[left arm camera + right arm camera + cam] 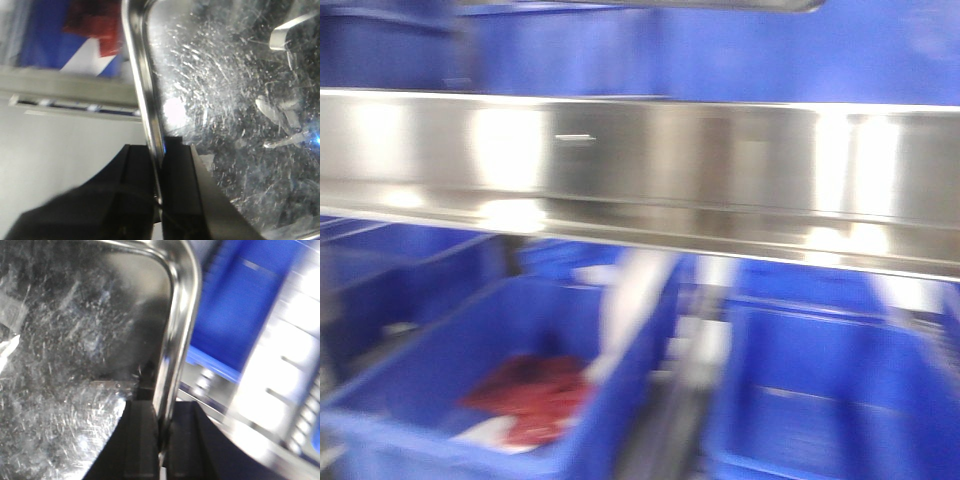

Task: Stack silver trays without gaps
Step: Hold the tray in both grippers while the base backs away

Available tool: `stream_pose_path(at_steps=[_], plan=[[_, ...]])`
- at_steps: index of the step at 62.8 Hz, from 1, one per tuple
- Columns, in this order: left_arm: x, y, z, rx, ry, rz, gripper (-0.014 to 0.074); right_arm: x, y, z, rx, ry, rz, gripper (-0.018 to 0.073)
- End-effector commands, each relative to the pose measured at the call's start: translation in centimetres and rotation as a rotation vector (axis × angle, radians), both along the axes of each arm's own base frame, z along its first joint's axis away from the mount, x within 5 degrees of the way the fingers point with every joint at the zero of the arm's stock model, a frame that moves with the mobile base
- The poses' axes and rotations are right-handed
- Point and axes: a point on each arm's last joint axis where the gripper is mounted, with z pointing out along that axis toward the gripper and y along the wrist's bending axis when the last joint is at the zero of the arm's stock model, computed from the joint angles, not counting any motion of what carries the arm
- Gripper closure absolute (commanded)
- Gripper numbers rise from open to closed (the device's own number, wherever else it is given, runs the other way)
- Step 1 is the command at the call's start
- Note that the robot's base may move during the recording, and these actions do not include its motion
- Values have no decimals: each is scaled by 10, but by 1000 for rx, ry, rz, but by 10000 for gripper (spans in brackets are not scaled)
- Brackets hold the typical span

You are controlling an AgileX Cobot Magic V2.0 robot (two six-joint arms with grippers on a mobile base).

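Left end effector [159, 156] is clamped on the rim of the silver tray [225, 100], with one finger outside the wall and one inside, over the scratched-up floor. Right end effector [163, 420] is pinched shut on a tray rim too, just below a rounded corner. Can't tell for sure it's the same pan. The front view is pretty blurry: a shiny steel shelf rail [640, 160] runs across, and blue bins [450, 350] sit below it. The left bin has something red [535, 390] in it.
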Motion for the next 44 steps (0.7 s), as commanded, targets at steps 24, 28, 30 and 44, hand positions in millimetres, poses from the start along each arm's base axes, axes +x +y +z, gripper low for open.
stream_pose_path(at_steps=[24, 28, 30, 44], plan=[[-14, 8, 19, 7, -35, -16, 638, -6, -10, 21, -21, -110, 12, 498], [-14, 8, 19, 7, -35, -16, 638, -6, -10, 21, -21, -110, 12, 498], [-14, 8, 19, 7, -35, -16, 638, -6, -10, 21, -21, -110, 12, 498], [-14, 8, 19, 3, -33, -18, 638, -6, -10, 21, -21, -110, 12, 498]])
